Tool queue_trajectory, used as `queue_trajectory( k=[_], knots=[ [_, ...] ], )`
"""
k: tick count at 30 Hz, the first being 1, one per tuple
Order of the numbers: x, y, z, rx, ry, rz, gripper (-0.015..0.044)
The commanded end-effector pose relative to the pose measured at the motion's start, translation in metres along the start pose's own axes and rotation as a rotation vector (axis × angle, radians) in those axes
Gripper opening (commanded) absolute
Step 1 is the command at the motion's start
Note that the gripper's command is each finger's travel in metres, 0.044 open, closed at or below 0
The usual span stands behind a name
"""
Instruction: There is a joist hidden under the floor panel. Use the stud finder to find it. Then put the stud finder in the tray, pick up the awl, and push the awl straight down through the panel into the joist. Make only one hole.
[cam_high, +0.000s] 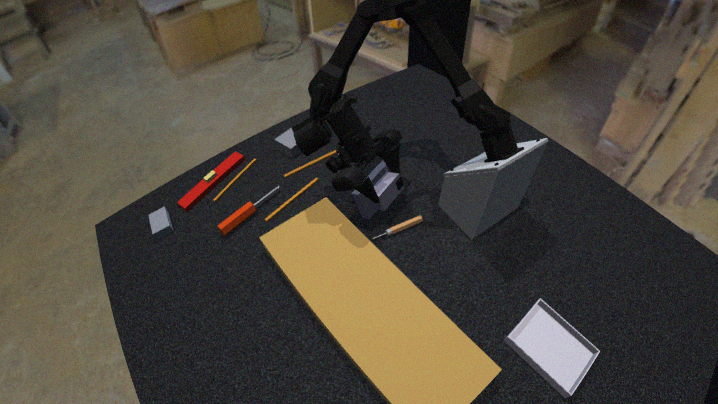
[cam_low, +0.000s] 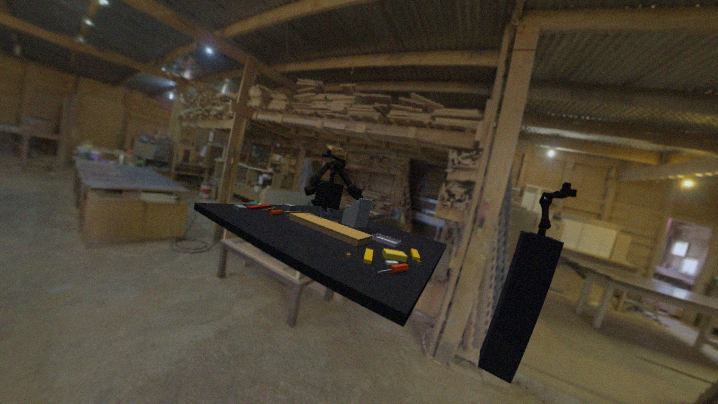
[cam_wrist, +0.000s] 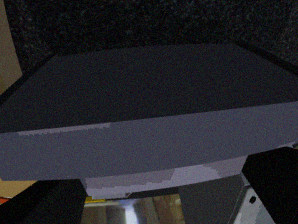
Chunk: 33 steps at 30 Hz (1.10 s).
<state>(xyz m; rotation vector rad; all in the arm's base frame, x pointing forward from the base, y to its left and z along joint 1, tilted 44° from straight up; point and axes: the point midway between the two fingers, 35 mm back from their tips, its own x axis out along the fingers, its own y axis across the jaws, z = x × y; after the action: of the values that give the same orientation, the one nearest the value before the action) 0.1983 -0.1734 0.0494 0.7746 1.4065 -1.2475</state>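
My gripper (cam_high: 382, 176) (cam_wrist: 162, 182) is shut on the stud finder (cam_high: 386, 193) (cam_wrist: 150, 142), a grey block that fills much of the wrist view. It is off the panel, beside its far end; its exact height is unclear. The tan floor panel (cam_high: 381, 301) (cam_low: 328, 228) (cam_wrist: 7, 45) lies on the table, with shadow on its far end and no hole visible. The joist is hidden. The awl (cam_high: 407, 224), with a wooden handle, lies beside the panel near the gripper, its tip towards the panel. The pale tray (cam_high: 537, 368) (cam_low: 386, 239) is empty, at the right of the top view.
A grey slanted stand (cam_high: 487, 200) (cam_low: 356, 213) is right of the gripper, below the arm's base. To the left are a red level (cam_high: 195, 193), an orange screwdriver (cam_high: 238, 218) and thin orange sticks (cam_high: 292, 198). Yellow blocks (cam_low: 394, 254) lie beyond the panel's other end.
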Motion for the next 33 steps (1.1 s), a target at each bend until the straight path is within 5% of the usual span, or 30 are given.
queue_trajectory(
  k=[1, 33],
  knots=[
    [0.0000, 0.0010, -0.0003, -0.009, 0.036, 0.002, 0.0000],
    [0.0003, 0.0007, 0.0047, -0.009, 0.227, 0.001, 0.0000]
  ],
)
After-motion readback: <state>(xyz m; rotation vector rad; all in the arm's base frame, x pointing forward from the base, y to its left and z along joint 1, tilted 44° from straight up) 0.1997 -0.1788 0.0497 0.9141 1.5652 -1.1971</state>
